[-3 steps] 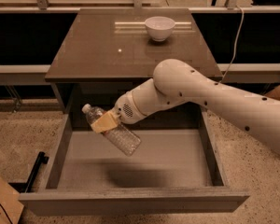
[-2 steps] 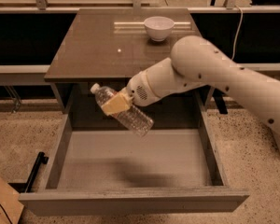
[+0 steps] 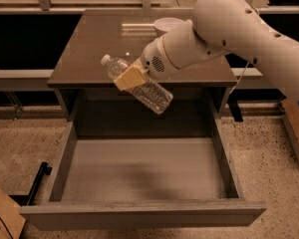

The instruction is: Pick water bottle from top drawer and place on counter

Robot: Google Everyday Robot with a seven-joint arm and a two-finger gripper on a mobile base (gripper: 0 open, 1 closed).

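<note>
My end effector [image 3: 132,77] is clamped across the water bottle [image 3: 153,95] at its middle, holding it tilted, cap toward 10 o'clock, clear above the open top drawer [image 3: 144,169] by the table [image 3: 89,44] front edge, high enough, I judge, to pass onto it.

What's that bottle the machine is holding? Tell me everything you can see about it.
The water bottle is small, clear, ribbed plastic with a white cap. It hangs in the air, tilted, cap up-left and base down-right, above the open top drawer, at the front edge of the counter. Only the gripper touches it, tan fingers clamped across its upper body.
</note>
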